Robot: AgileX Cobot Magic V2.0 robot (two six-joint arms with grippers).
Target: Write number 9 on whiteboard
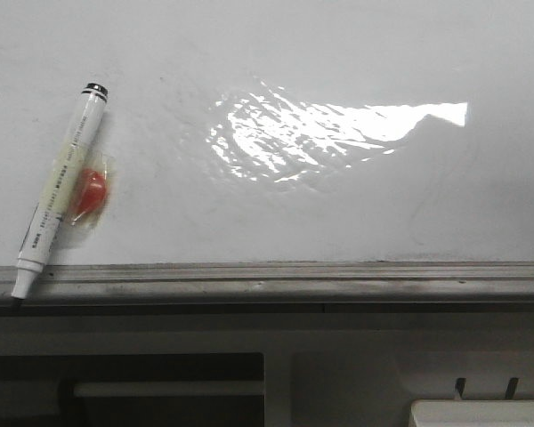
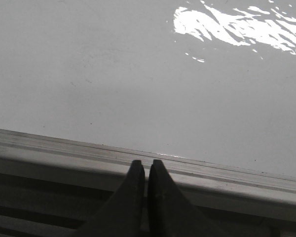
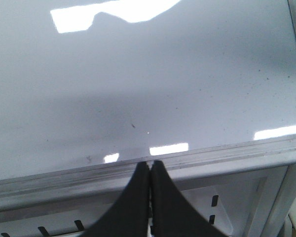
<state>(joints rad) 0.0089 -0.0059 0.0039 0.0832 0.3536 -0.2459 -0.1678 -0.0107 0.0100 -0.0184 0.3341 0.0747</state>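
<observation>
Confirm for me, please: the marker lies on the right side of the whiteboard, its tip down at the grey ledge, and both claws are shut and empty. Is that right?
Not quite: the marker lies on the left side of the whiteboard, as the front view shows. The rest holds: its tip is at the grey ledge, and the left claw and right claw are shut and empty.

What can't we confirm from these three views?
- Marker print: too small to read, front view.
- Marker tip: cut off behind the board ledge, front view.
- Red blob beside the marker: identity unclear, partly behind the barrel.
- Marker: outside both wrist views.
- Whiteboard centre: glare washes out any faint marks.
- Both end effectors: outside the front view.
</observation>
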